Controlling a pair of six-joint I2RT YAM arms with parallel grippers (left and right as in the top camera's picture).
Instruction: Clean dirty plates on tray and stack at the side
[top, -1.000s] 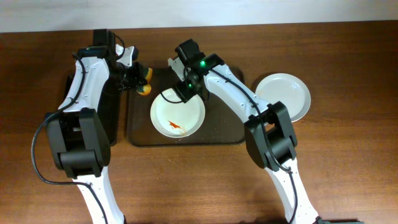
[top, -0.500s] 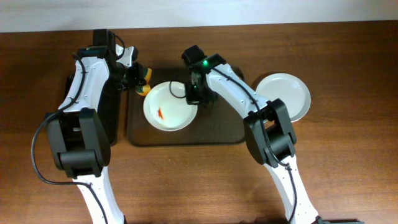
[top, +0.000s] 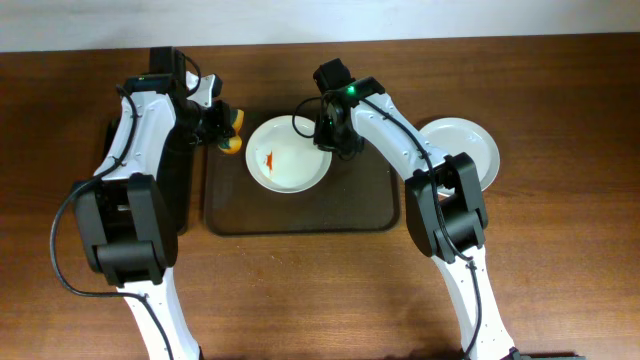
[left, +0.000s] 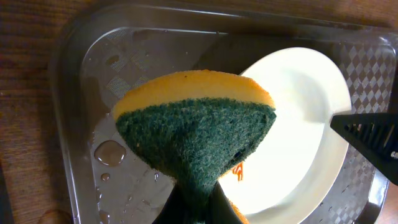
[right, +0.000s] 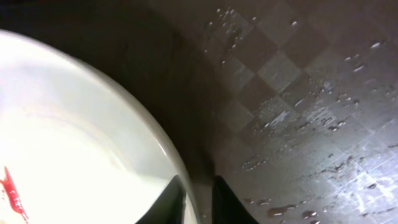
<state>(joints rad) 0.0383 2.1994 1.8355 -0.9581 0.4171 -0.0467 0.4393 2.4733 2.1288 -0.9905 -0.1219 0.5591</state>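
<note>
Since a second ago, your right gripper (right: 198, 202) has dragged the dirty plate (top: 290, 168) from the front middle of the tray (top: 300, 215) up to its back edge. The smear (top: 268, 158) now sits on the plate's left side. That gripper is pinched on the plate's right rim. Your left gripper (left: 193, 210) hangs over the tray's back left corner, clenched on the sponge (left: 196, 130), unmoved. You're at the wiping step: the plate looks steadied, so next bring the sponge down onto the smear and scrub. A plain white plate (top: 462, 150) lies off the tray's right edge.
</note>
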